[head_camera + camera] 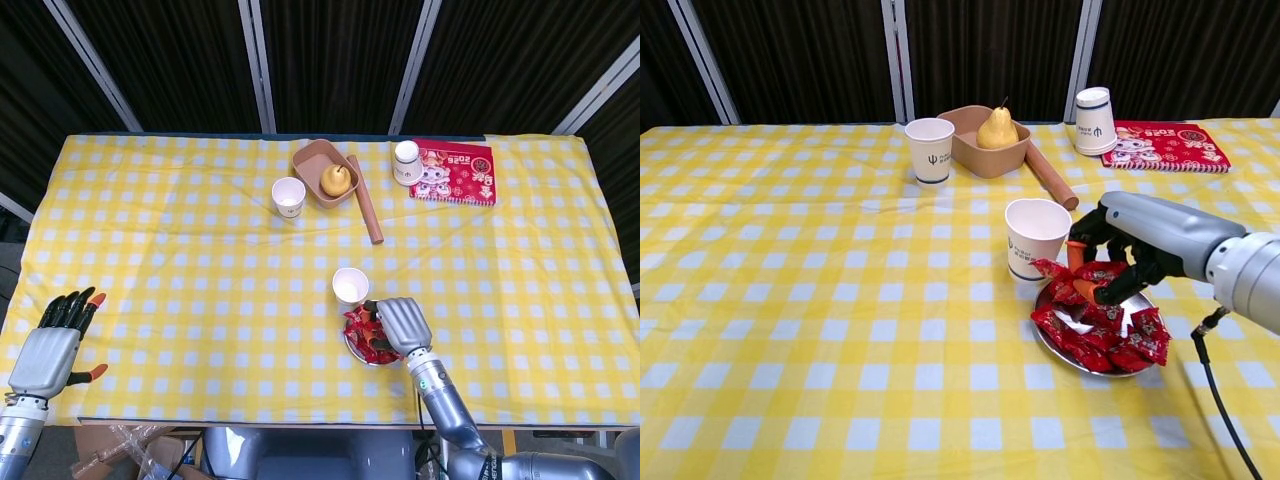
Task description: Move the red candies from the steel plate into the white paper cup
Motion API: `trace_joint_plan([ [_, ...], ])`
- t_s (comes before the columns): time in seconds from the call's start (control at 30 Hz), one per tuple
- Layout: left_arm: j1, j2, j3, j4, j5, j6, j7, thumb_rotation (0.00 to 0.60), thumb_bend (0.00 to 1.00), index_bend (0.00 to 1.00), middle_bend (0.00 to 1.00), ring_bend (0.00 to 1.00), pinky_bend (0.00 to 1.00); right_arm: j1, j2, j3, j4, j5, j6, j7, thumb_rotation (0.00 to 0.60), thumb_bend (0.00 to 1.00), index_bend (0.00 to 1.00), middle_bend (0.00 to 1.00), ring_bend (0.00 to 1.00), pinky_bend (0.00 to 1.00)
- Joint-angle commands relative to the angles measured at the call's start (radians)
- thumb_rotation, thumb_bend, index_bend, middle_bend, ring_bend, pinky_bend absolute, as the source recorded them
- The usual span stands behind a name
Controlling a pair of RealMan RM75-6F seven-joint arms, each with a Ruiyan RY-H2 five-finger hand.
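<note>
The steel plate [1052,350] lies on the yellow checked cloth with several red candies [1118,341] on it. Just behind it stands the white paper cup [1036,238], upright and open. My right hand [1143,246] hovers above the plate's far edge, beside the cup, and pinches a red candy [1097,273] between thumb and fingers, lifted off the plate. In the head view the right hand [400,323] covers much of the plate [352,342], below the cup [350,286]. My left hand [52,349] rests at the table's near left corner with its fingers spread, holding nothing.
At the back stand a second paper cup [930,150], a brown bowl [985,155] with a pear [997,129], a wooden rolling pin [1050,177], an upturned cup [1093,121] and a red booklet [1167,146].
</note>
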State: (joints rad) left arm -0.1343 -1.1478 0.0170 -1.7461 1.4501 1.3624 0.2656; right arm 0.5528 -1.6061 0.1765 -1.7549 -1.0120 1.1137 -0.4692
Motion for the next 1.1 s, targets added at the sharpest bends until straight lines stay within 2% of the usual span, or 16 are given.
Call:
trace_joint_plan([
  [0.03,0.0,0.001,0.0,0.0,-0.002,-0.001,-0.001,0.6,0.0,0.0,0.0,0.0,0.0,0.007,0.023,0.016,-0.032,0.014,0.012,-0.017,0.6,0.49,0.59,0.59,0.73,0.91],
  [0.33,-0.003,0.005,-0.004,-0.007,-0.02,-0.013,-0.008,0.6,0.0,0.0,0.0,0.0,0.0,0.037,0.101,0.075,-0.135,0.055,0.044,-0.072,0.6,0.5,0.59,0.59,0.73,0.91],
  [0.53,-0.005,0.009,-0.006,-0.012,-0.032,-0.021,-0.01,0.6,0.0,0.0,0.0,0.0,0.0,0.066,0.13,0.11,-0.168,0.097,0.053,-0.096,0.6,0.5,0.59,0.59,0.73,0.91],
  [0.77,-0.009,0.013,-0.009,-0.018,-0.045,-0.03,-0.014,0.6,0.0,0.0,0.0,0.0,0.0,0.105,0.129,0.134,-0.153,0.145,0.043,-0.103,0.6,0.5,0.59,0.59,0.73,0.91],
  [1.1,-0.013,0.02,-0.011,-0.027,-0.063,-0.043,-0.02,0.6,0.0,0.0,0.0,0.0,0.0,0.172,0.062,0.14,-0.067,0.205,0.014,-0.102,0.6,0.5,0.6,0.59,0.73,0.91],
])
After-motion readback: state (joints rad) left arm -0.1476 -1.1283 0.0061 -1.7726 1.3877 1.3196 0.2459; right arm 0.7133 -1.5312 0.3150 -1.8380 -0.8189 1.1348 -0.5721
